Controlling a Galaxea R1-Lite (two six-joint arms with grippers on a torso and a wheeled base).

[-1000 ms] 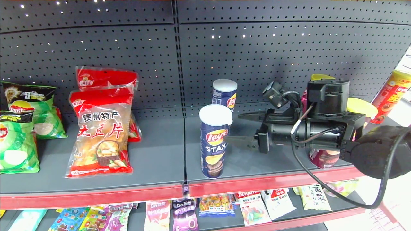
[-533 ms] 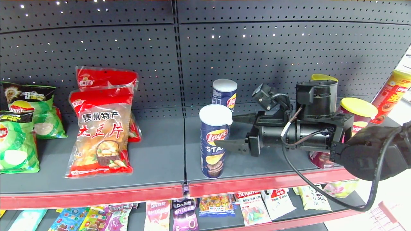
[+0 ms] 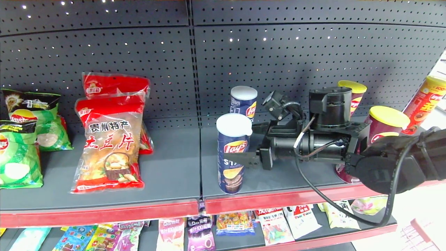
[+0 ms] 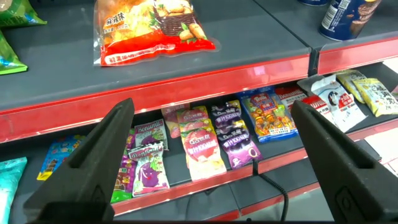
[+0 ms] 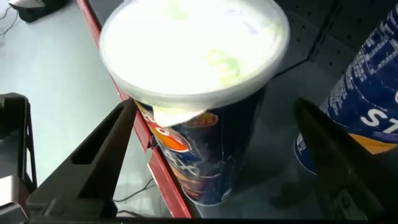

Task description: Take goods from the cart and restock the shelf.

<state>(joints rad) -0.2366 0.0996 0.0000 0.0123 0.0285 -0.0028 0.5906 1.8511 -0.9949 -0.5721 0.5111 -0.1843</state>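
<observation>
A blue chip can with a white lid point(image 3: 231, 153) stands upright near the front edge of the grey shelf point(image 3: 167, 167). A second blue can point(image 3: 244, 101) stands behind it. My right gripper point(image 3: 248, 143) comes in level from the right and is open, one finger in front of the front can and one behind it. In the right wrist view the can's lid point(image 5: 193, 68) lies between the two fingers point(image 5: 93, 168), with the rear can point(image 5: 367, 106) beside it. My left gripper point(image 4: 212, 106) hangs open and empty below the shelf's red edge point(image 4: 186, 81).
Red bags of potato slices point(image 3: 108, 139) and green chip bags point(image 3: 21, 139) fill the shelf's left half. Red cans with yellow lids point(image 3: 386, 122) and an orange can point(image 3: 423, 101) stand behind my right arm. Candy packets point(image 4: 217, 137) line the lower shelf.
My right gripper has moved left along the shelf, from clear of the front blue can to having its open fingers on either side of it. The cans have not moved.
</observation>
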